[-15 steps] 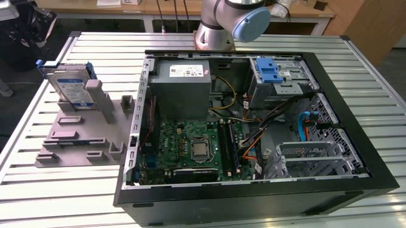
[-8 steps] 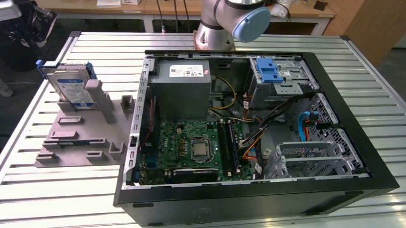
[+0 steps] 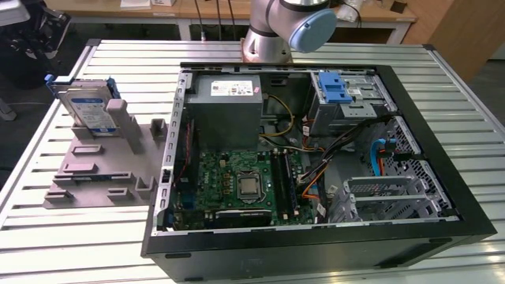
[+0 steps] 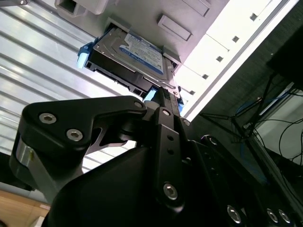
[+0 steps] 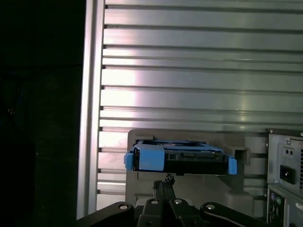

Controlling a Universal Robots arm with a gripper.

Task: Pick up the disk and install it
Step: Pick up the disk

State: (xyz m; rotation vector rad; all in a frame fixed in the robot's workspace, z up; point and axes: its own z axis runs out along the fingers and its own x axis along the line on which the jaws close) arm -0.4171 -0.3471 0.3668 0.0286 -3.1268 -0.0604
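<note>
The disk (image 3: 88,109) is a silver drive with a blue-and-white label and blue side rails. It stands upright in a slot of the grey holder (image 3: 94,171) on the exterior view's left. In both wrist views the disk (image 4: 135,54) (image 5: 180,158) lies just ahead of my gripper (image 5: 164,182) (image 4: 161,93). The dark fingers are shut together with nothing between them. Their tips sit close to the disk's edge with the blue handle, and I see no grip on it.
An open black computer case (image 3: 442,171) lies flat on the slatted metal table (image 3: 79,248), beside the holder. Inside are a grey power-supply box (image 3: 229,106), a motherboard (image 3: 245,183) and a metal drive cage with a blue latch (image 3: 335,89). The arm's base (image 3: 276,29) stands behind the case.
</note>
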